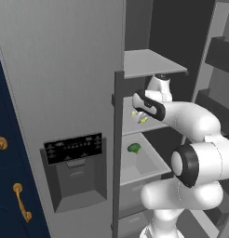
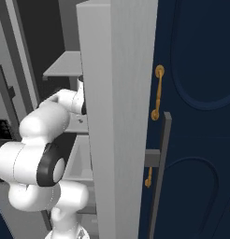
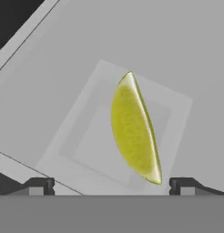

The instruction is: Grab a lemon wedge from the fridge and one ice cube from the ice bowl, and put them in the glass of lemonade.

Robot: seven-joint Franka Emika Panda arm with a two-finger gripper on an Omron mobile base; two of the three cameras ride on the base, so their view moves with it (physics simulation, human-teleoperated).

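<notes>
— Jaws?
— Spread as wide as they go, holding nothing. Gripper (image 3: 112, 185) poised just above the lemon wedge (image 3: 133, 129), one dark fingertip (image 3: 40, 185) low at each side of the hand view, neither touching the fruit.

— Where's the wedge?
— Inside the fridge (image 1: 60, 83), lying on a grey shelf (image 1: 135, 126). From the left base view, just a yellow speck (image 1: 143, 119) under the hand, on the middle shelf.

— Shape and surface?
— Crescent, bright yellow-green flesh, pale rind along the outer curve, tapering to points at both ends. Beneath it: a faint, whitish square pattern in the shelf. Shelf smooth and matte.

— Anything else stored in there?
— A small dark green lumpy vegetable (image 1: 134, 148), possibly broccoli, sitting in the open grey drawer (image 1: 151, 165) below the wedge's shelf. Another bare grey shelf (image 1: 151, 62) above.

— Fridge itself?
— Tall, grey, smooth. Left door shut, carrying a black dispenser panel (image 1: 73, 148) with a recess beneath. Right door swung open, seen edge-on as a pale slab (image 2: 119, 116) in the right base view, with a long dark vertical handle (image 2: 160, 163).

— Surroundings?
— Navy cabinets (image 2: 196, 116) with gold handles (image 2: 158, 91) on either side of the fridge.
</notes>
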